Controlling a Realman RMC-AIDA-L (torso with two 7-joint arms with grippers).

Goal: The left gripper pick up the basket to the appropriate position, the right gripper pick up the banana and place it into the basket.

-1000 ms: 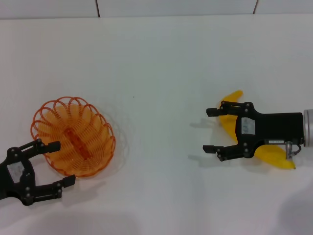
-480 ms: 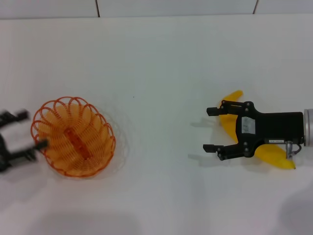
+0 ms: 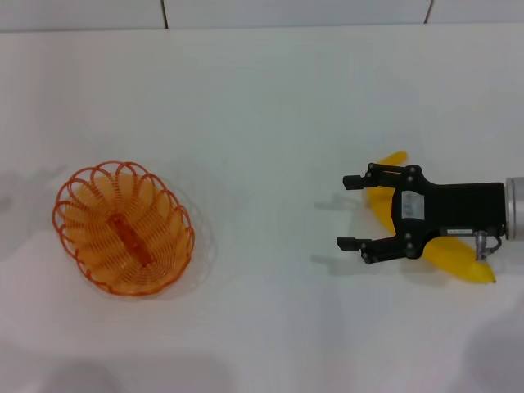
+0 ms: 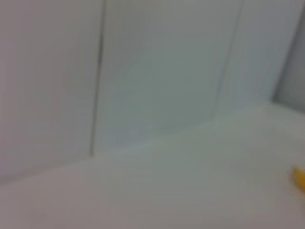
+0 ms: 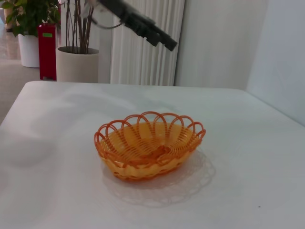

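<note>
Right gripper (image 3: 350,211) over banana (image 3: 385,205), basket (image 3: 123,227) empty

Right gripper (image 3: 350,211): boxy black body, white label on its side, two slim black fingers, visible screws, silver round wrist, thin cable beneath. Left gripper (image 5: 164,40): black too.

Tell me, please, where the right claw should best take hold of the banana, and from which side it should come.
I would grip the banana across its thick middle, coming down from above. It lies flat on the white table, curved, with tapering ends that would slip. The right claw hangs open above that middle, so turning its fingers to straddle the narrow width probably suits best.
</note>
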